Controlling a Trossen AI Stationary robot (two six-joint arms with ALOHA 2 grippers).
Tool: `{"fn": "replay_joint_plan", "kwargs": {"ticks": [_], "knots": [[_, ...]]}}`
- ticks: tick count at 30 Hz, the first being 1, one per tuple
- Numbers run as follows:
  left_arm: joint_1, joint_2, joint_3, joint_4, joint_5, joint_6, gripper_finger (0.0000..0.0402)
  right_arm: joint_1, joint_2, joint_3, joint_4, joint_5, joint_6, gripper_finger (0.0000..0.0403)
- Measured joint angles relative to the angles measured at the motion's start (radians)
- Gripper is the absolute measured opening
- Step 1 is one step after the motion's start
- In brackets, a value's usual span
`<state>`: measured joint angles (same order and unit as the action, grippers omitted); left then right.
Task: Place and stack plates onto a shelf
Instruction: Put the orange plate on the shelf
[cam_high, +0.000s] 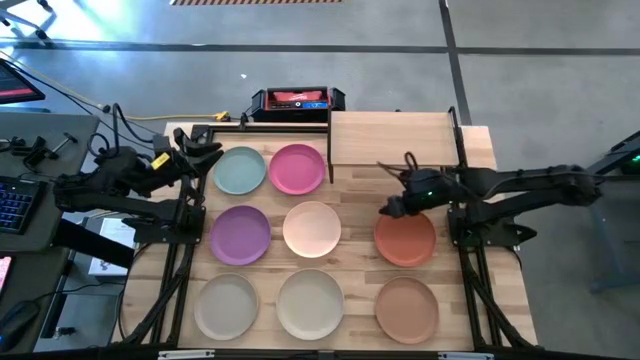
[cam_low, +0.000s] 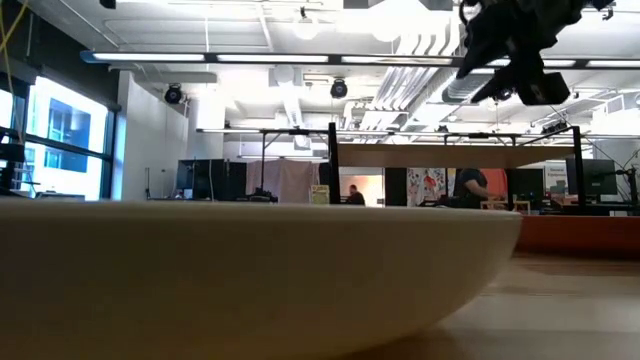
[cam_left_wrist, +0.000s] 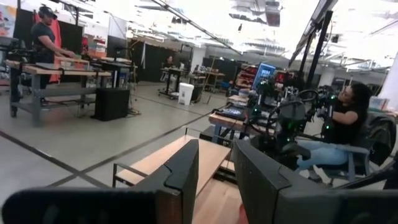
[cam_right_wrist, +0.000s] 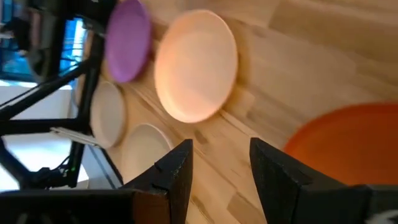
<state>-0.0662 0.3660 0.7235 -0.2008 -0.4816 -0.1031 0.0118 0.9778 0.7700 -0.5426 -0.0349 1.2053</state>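
In the high view, eight plates lie flat on the bench (cam_high: 505, 300). The bottom row holds the beige plate (cam_high: 226, 305), cream plate (cam_high: 311, 303) and tan plate (cam_high: 406, 308). The middle row holds the purple plate (cam_high: 240, 235), peach plate (cam_high: 312, 229) and terracotta plate (cam_high: 405, 239). The upper row holds the teal plate (cam_high: 240, 170) and pink plate (cam_high: 297, 168). The shelf (cam_high: 392, 140), at upper centre-right, carries nothing.

The right gripper (cam_high: 385, 209) hovers at the left edge of the terracotta plate, fingers (cam_right_wrist: 177, 171) moderately apart, holding nothing. The left gripper (cam_high: 208, 150) waits at upper left beside the teal plate, fingers (cam_left_wrist: 186, 174) narrowly apart and empty.

The plates appear rigid, light and matte, so slip risk is judged low. They lie flat; the raised rim is the likely grip point, one finger inside and one outside.

The low view is blocked by one near plate, yet it shows the shelf board raised on legs. The right wrist view shows the gap between the peach and terracotta plates.
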Motion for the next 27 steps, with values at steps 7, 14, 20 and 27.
{"fn": "replay_joint_plan", "kwargs": {"ticks": [7, 14, 20, 27], "knots": [[0.0, 0.0, 0.0, -0.041, 0.0, 0.001, 0.009, 0.068, 0.111, 0.0, 0.007, -0.022, 0.128, 0.0142], [0.0, 0.0, 0.0, -0.097, -0.003, 0.002, 0.009, 0.149, 0.186, 0.0, -0.009, -0.028, 0.279, 0.0142], [0.0, 0.0, 0.0, -0.135, -0.003, 0.002, 0.009, 0.237, 0.228, 0.0, -0.061, -0.029, 0.43, 0.0142], [0.0, 0.0, 0.0, -0.165, -0.003, 0.002, 0.009, 0.323, 0.275, 0.001, -0.051, -0.029, 0.5, 0.0142]]}}
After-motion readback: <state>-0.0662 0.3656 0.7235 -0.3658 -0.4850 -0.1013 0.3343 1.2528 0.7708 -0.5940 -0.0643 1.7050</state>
